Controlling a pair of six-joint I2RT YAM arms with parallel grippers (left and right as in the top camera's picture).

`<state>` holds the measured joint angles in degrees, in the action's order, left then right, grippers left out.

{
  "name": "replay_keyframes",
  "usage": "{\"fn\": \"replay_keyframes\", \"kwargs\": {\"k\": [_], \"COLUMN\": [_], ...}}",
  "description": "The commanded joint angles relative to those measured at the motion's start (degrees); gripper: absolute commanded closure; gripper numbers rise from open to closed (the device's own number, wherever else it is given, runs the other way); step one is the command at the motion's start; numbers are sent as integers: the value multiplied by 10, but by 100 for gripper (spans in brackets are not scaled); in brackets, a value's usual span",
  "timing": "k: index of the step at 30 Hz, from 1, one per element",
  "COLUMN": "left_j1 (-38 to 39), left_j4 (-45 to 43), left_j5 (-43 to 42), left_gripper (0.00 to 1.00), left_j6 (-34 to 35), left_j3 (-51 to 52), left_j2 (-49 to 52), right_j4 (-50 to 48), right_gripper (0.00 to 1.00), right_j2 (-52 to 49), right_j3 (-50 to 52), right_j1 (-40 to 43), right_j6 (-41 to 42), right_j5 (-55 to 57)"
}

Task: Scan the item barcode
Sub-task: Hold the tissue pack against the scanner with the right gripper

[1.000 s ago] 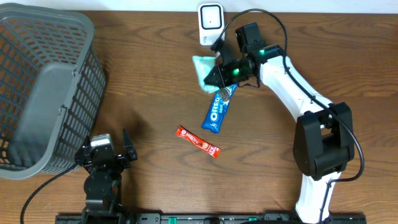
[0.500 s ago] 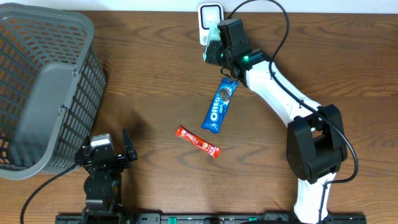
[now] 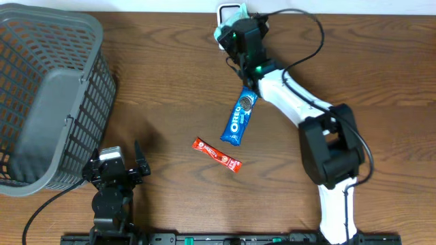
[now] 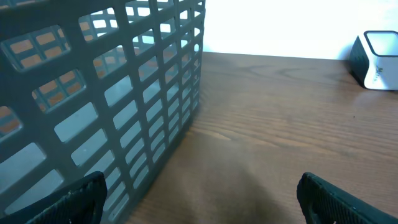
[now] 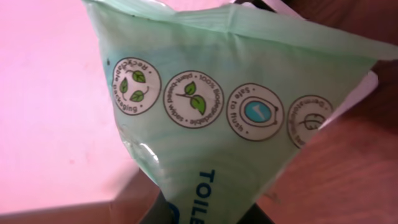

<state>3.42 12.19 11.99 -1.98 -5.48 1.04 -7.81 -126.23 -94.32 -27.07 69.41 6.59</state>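
Right tool: clenched on the green toilet-wipes pack. In the wrist view the pinch appears to sit at the pack's lower edge. The pack is held off the bench, right at the barcode scanner on the far edge. The visible face shows eco roundels and "TOILE…" but no barcode, so I cannot tell which face meets the scanner window.

Left tool: released, fingers spread wide, idle beside the grey basket.

Handling, my judgement: a soft film pouch, light and glossy, likely slippery. It creases and droops from a single pinch. Best hold is the sealed end seam, clear of the printed code, firm without crushing. Flopping film could bend the barcode and spoil a read.

Oreo pack and red snack bar lie mid-bench.
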Motion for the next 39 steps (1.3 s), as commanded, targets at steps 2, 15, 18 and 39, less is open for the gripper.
{"fn": "replay_keyframes", "kwargs": {"k": [2,15,18,39], "left_j1": [-2,-2,-2,-2], "left_j4": [3,3,3,3], "left_j5": [3,3,3,3], "left_gripper": [2,2,2,2], "left_j6": [-10,-10,-10,-10], "left_j3": [15,15,15,15], "left_j2": [0,0,0,0], "right_j4": [-33,-27,3,275], "right_gripper": [99,98,99,98], "right_j2": [-24,-92,-126,-231], "right_j3": [-49,-127,-172,-416], "right_j1": [-35,-66,-50,-15], "right_j6": [26,249,249,282], "right_j5": [98,183,130,23]}}
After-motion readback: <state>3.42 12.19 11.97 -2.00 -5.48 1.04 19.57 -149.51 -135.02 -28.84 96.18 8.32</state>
